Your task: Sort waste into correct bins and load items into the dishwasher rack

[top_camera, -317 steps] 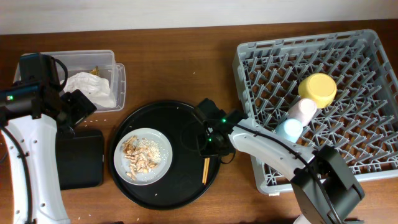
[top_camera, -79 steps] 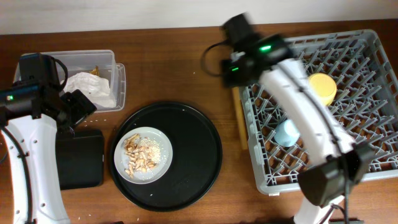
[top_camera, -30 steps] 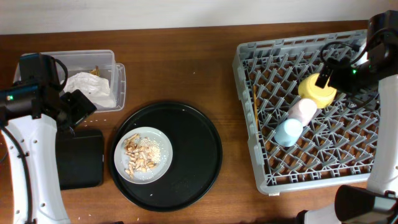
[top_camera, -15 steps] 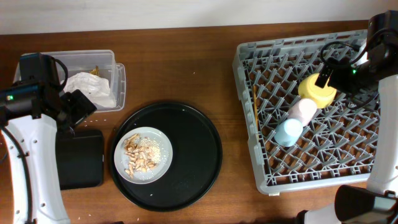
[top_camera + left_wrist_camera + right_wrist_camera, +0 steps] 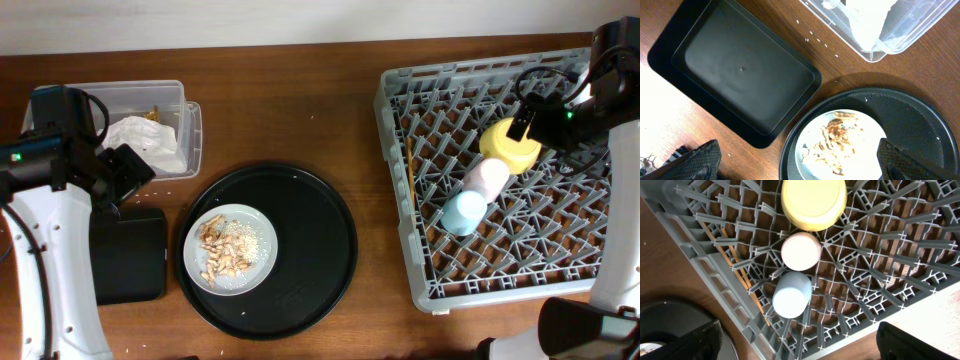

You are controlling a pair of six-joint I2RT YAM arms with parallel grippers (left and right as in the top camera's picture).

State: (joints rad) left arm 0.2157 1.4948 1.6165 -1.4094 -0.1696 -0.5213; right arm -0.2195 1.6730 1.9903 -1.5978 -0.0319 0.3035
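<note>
Grey rack, frame right, holds yellow bowl, pink cup, blue cup, chopsticks; left gripper and right gripper spread wide, empty.

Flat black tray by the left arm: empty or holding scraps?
Empty, bar one tiny speck: the flat black tray shows bare floor in the left wrist view; food scraps sit on the grey plate.

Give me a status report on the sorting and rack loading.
Done: napkin and wrapper lie in the clear box; yellow bowl, pink cup, blue cup and chopsticks sit in the rack. In hand: nothing, both jaws open and empty. Left: food scraps on the grey plate go to the flat black tray, then the plate goes in the rack.
</note>
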